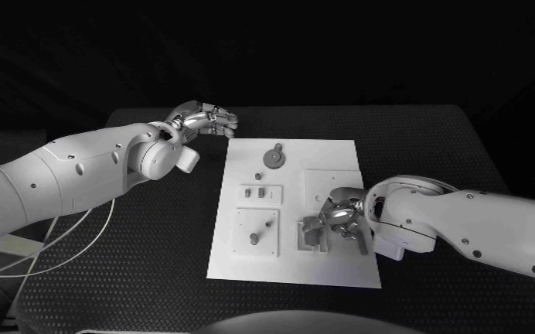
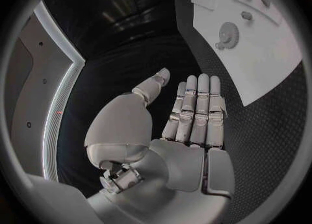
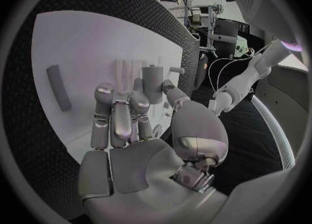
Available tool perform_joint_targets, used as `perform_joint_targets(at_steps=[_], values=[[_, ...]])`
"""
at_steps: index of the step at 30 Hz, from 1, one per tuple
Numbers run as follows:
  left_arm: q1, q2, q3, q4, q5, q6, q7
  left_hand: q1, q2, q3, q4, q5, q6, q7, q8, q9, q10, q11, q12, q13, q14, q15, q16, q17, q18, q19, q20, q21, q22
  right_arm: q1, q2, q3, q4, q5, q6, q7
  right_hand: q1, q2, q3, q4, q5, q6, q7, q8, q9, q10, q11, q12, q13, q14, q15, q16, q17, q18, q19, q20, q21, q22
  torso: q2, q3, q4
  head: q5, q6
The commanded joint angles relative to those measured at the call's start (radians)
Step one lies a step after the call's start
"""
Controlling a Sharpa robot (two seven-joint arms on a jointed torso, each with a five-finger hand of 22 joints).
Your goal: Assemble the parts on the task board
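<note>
The white task board [image 1: 292,268] lies in the middle of the table. On it sit a grey gear [image 1: 273,156], a small plate with two short pieces [image 1: 262,192] and a plate with a peg [image 1: 257,232]. My right hand [image 1: 340,222] is low over the board's near right part, at a slotted fixture [image 1: 309,235]. In the right wrist view its thumb [image 3: 170,90] and a finger flank an upright grey part [image 3: 153,81] and pinch it beside the white slots [image 3: 125,69]. My left hand [image 1: 204,121] hovers off the board's far left corner, fingers straight [image 2: 195,109], holding nothing.
A flat grey bar [image 3: 59,86] lies on the board beside my right hand. The gear [image 2: 229,34] and small pieces show on the board beyond my left hand. White cables [image 1: 67,233] trail over the table's left side under my left arm.
</note>
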Motion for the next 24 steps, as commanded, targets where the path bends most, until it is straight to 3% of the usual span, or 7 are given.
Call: perform_joint_targets(at_steps=[1, 5, 24], values=[[0.001, 0.003, 0.000, 0.002, 0.005, 0.016, 0.006, -0.010, -0.003, -0.005, -0.001, -0.001, -0.003, -0.003, 0.004, -0.001, 0.005, 0.000, 0.003, -0.001, -0.002, 0.004, -0.004, 0.001, 0.017, -0.005, 0.005, 0.003, -0.001, -0.006, 0.007, 0.000, -0.004, -0.008, 0.031, -0.001, 0.011, 0.022, 0.127, -0.124, 0.004, 0.008, 0.003, 0.005, 0.001, -0.002, 0.002, -0.002, 0.000, -0.004, -0.006, -0.006, -0.002, 0.038, -0.004, 0.002, -0.001, 0.016, 0.000, -0.0001, -0.0006, -0.001, 0.002], [0.001, 0.002, 0.000, 0.003, 0.005, 0.016, 0.005, -0.010, -0.003, -0.005, -0.001, -0.001, -0.003, -0.003, 0.004, -0.002, 0.005, 0.000, 0.003, -0.002, -0.002, 0.004, -0.004, 0.002, 0.017, -0.005, 0.006, 0.003, -0.002, -0.011, 0.006, 0.000, -0.005, -0.008, 0.033, -0.001, 0.008, 0.022, 0.127, -0.124, 0.004, 0.007, 0.003, 0.004, 0.000, -0.003, 0.002, -0.002, -0.001, -0.005, -0.006, -0.006, -0.002, 0.038, -0.005, 0.002, -0.001, 0.016, 0.001, 0.0009, 0.0010, 0.002, 0.002], [0.001, -0.002, 0.000, 0.004, 0.005, 0.018, 0.001, -0.011, -0.003, -0.005, 0.000, -0.001, -0.004, -0.003, 0.004, -0.002, 0.004, 0.000, 0.003, -0.002, -0.002, 0.004, -0.005, 0.004, 0.018, -0.005, 0.006, 0.003, -0.002, -0.022, 0.012, 0.000, -0.016, -0.022, 0.025, 0.000, 0.001, 0.021, 0.127, -0.124, 0.004, 0.007, 0.004, 0.002, 0.000, -0.007, 0.003, -0.006, -0.003, -0.009, -0.005, -0.007, -0.008, 0.038, -0.007, 0.003, -0.002, 0.016, 0.000, -0.0014, 0.0005, 0.005, 0.002]])
